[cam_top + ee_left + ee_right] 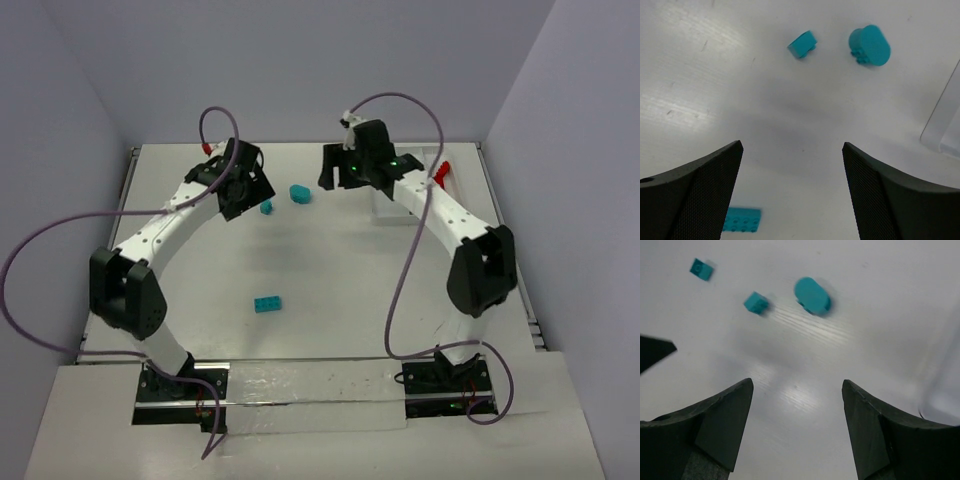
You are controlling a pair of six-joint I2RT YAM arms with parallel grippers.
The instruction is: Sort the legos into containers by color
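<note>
We judge that the sorting is between two picks: four teal legos lie loose on the table (340, 270) and neither arm holds anything. The left gripper (791, 146) hangs above the table with its jaws wide apart and nothing between them. The right gripper (797, 384) is also spread and empty.

Both point toward the same pair at the far middle. One is a small teal piece (802, 44), a wedge-like block with one sloped face. Near it, but not touching, lies the rounded teal piece (870, 45), an oval slab with a smooth top and studs showing at its edge. The flat teal brick (267, 304) lies well apart, nearer to the arm bases – its top shows rows of studs.

All four are hard, glossy plastic, and the table is matte white with a fine grain. The tray (946, 120) shows only as a pale, thin-walled edge on the right. A red piece (443, 172) appears at its far end, but we cannot tell in which compartment.

The next move, we think, calls for one arm to come down over one lego, with the jaws across its flat sides, and to close gently – such small smooth pieces can slip or tip easily.
</note>
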